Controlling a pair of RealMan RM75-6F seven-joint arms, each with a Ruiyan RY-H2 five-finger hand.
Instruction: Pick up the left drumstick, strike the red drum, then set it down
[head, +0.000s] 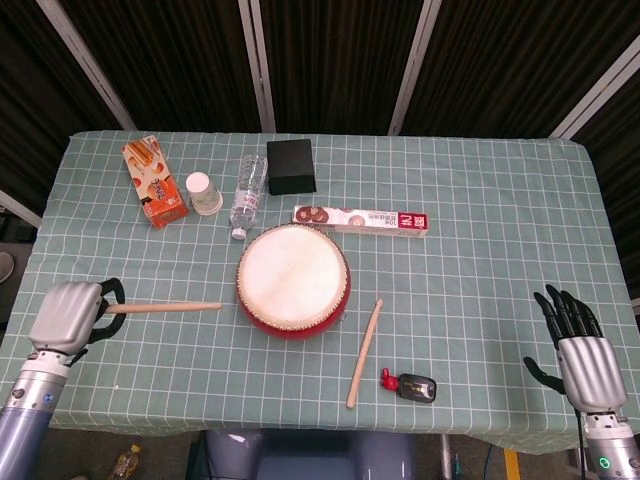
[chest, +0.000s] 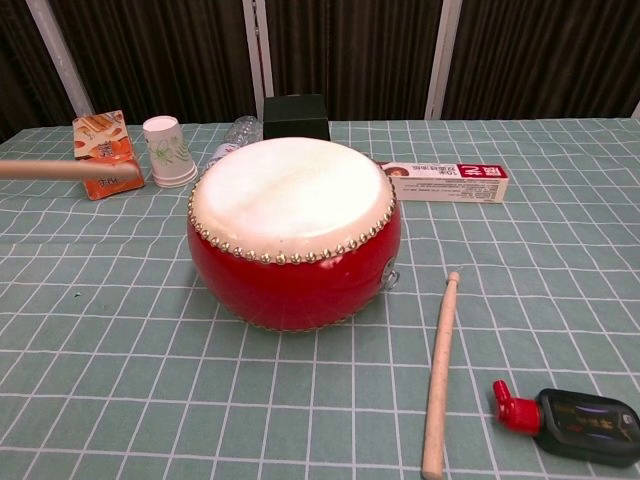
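My left hand (head: 68, 316) grips the butt of the left drumstick (head: 165, 307) at the table's front left. The stick is lifted off the cloth and lies level, tip towards the red drum (head: 292, 280), short of its rim. The chest view shows only the stick (chest: 70, 169) held high at the left edge; the hand is out of that frame. The red drum (chest: 294, 228) with its pale skin sits mid-table. My right hand (head: 580, 350) hovers open at the front right, fingers spread, holding nothing.
A second drumstick (head: 365, 352) lies right of the drum, with a small black bottle with a red cap (head: 410, 386) beside it. Behind the drum are an orange carton (head: 154, 181), a paper cup (head: 203, 193), a water bottle (head: 247, 192), a black box (head: 291, 166) and a long box (head: 361, 220).
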